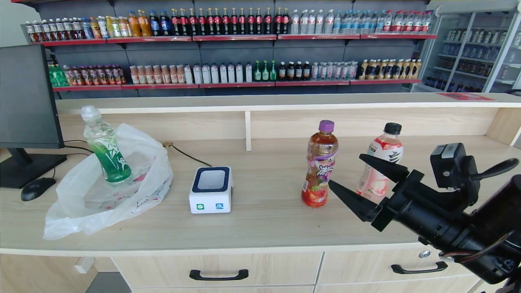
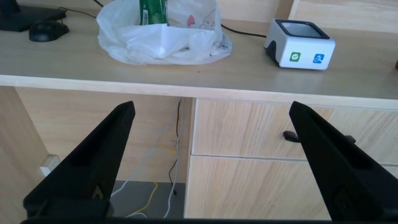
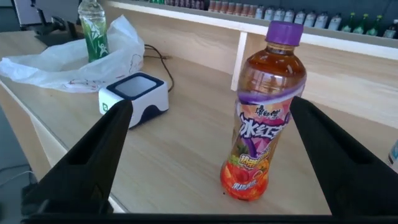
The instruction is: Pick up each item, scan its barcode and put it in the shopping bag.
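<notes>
Before your right gripper [image 1: 345,169], jaws apart, the purple-capped tea bottle [image 1: 320,165] looks full and slick; grip its labelled middle.

The right arm [image 1: 443,221] is seen black and round. Pointed black fingers [image 1: 384,167] are fitted at its end. A black box [image 1: 454,171] with a grey label [image 1: 445,151] is mounted on top.

Your left gripper [image 2: 211,107] is hanging below the counter [image 2: 124,71] edge, jaws spread wide, facing the drawers [image 2: 249,134]. On top, the bag [image 2: 161,40] is holding a green bottle [image 2: 152,11] and sitting between the mouse [image 2: 45,31] and the scanner [image 2: 300,45].
</notes>
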{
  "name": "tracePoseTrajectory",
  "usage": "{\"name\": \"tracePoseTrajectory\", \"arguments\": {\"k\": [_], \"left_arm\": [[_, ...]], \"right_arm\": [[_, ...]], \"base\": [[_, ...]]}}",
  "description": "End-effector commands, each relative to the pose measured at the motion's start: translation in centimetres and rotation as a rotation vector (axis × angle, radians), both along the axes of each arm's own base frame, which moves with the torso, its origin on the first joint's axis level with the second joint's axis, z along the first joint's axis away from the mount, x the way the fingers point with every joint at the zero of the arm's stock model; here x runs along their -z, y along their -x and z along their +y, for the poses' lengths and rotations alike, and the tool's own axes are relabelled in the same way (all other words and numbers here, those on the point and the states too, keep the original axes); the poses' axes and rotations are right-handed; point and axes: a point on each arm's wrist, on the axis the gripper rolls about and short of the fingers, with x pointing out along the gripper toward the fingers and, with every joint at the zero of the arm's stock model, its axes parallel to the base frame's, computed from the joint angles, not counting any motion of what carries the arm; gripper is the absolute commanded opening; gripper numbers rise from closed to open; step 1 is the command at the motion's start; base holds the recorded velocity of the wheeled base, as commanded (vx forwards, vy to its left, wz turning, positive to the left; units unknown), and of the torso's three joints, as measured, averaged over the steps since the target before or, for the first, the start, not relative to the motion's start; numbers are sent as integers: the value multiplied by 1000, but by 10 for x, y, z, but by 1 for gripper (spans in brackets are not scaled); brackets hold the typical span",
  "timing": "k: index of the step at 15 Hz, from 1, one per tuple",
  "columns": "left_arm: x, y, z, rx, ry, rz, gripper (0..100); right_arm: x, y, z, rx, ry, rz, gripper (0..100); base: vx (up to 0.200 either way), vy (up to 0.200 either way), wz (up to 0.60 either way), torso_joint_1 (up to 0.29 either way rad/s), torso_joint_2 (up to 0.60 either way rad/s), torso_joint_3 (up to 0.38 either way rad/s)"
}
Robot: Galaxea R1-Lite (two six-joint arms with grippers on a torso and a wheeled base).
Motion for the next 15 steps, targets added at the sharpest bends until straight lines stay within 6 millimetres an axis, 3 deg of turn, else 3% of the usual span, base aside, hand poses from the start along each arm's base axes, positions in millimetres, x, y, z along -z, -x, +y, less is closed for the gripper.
{"name": "tracePoseTrajectory", "arguments": {"k": [1,5,7,13,15], "left_arm": [[0,0,0,0,0,-1,100],[0,0,0,0,0,-1,100],[0,0,0,0,0,-1,100],[0,0,0,0,0,-1,100],[0,0,0,0,0,-1,100]], "right_arm": [[9,-6,3,29,21,30,100],[14,-11,5,38,16,52,100],[21,-22,19,70,18,68,100],[43,-62,44,468,-99,152,100],[50,-63,45,477,-86,168,100]], "base": [[0,0,0,0,0,0],[0,0,0,0,0,0],[0,0,0,0,0,0],[0,0,0,0,0,0],[0,0,0,0,0,0]]}}
